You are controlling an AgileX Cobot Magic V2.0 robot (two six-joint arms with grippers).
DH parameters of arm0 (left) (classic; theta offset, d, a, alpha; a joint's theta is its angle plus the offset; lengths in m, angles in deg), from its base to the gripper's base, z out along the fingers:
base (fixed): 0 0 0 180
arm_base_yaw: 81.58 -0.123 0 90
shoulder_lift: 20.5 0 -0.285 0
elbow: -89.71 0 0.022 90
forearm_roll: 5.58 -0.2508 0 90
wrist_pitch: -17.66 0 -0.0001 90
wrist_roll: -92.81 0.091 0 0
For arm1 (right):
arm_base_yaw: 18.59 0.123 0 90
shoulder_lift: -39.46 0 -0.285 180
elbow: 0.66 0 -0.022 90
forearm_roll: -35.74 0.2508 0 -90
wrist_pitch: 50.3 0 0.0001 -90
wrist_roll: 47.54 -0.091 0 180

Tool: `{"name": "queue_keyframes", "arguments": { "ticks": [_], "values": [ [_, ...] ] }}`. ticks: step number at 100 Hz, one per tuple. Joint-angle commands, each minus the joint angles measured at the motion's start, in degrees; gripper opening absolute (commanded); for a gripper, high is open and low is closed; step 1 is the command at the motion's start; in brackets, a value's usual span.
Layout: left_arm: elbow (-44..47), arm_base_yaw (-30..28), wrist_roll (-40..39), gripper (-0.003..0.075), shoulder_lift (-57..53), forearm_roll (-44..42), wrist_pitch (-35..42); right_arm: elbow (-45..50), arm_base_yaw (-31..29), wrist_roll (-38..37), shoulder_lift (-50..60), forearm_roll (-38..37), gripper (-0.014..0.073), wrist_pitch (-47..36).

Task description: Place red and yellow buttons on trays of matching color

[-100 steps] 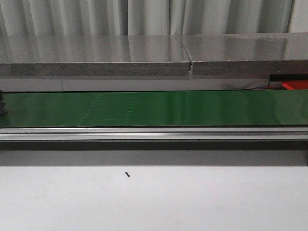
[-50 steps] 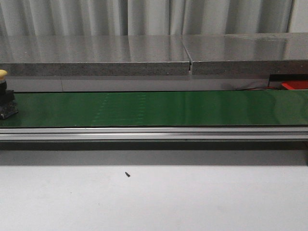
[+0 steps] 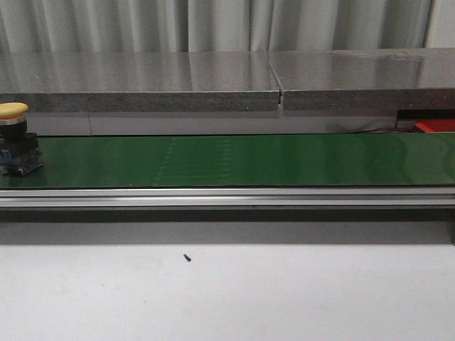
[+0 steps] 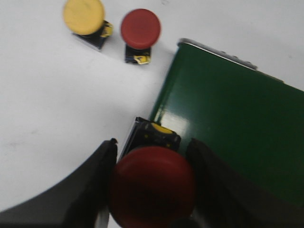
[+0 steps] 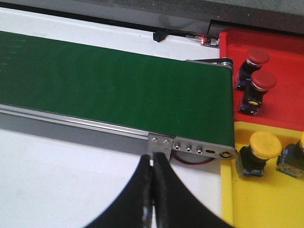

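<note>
My left gripper point(image 4: 153, 156) is shut on a red button point(image 4: 152, 190), its black base at the edge of the green belt's end point(image 4: 228, 109). A loose yellow button point(image 4: 84, 16) and a loose red button point(image 4: 140, 29) stand on the white table beyond it. In the front view a yellow button point(image 3: 14, 138) stands on the belt point(image 3: 234, 160) at the far left. My right gripper point(image 5: 153, 190) is shut and empty, over the white table near the belt's other end. There a red tray point(image 5: 280, 47) holds two red buttons point(image 5: 262, 80). A yellow tray point(image 5: 266, 204) holds a yellow button point(image 5: 263, 145) and another point(image 5: 294, 159) at the frame edge.
The belt's aluminium rail point(image 3: 227, 197) runs along its near side, with white table point(image 3: 227, 298) in front. A grey stone ledge point(image 3: 142, 89) runs behind the belt. A corner of the red tray point(image 3: 435, 126) shows at the far right. A small dark speck point(image 3: 188, 258) lies on the table.
The yellow button has come into the front view from the left edge and moved rightward along the belt. Nothing else in that view has moved.
</note>
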Motion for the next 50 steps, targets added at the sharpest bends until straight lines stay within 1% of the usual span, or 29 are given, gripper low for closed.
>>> {"name": "queue_keyframes", "arguments": {
  "ticks": [1, 14, 34, 43, 50],
  "values": [
    [-1.43, 2.33, 0.03, 0.0124, -2.18, 0.41, 0.99, -1.53, 0.21, 0.56, -0.18, 1.30, -0.0068, -3.68],
    [-1.43, 4.53, 0.03, 0.0124, -0.75, 0.41, 0.77, -1.53, 0.21, 0.56, -0.18, 1.30, -0.0068, -3.68],
    [-1.43, 4.76, 0.03, 0.0125, 1.68, 0.41, -0.32, -1.53, 0.21, 0.56, -0.18, 1.30, -0.0068, -3.62],
    [-1.43, 4.76, 1.19, 0.0148, 2.52, 0.41, -0.81, -1.53, 0.21, 0.56, -0.18, 1.30, -0.0068, -3.62],
    [-1.43, 4.76, 1.15, 0.0198, 3.25, 0.41, -1.37, -1.53, 0.21, 0.56, -0.18, 1.30, -0.0068, -3.62]
  ]
}}
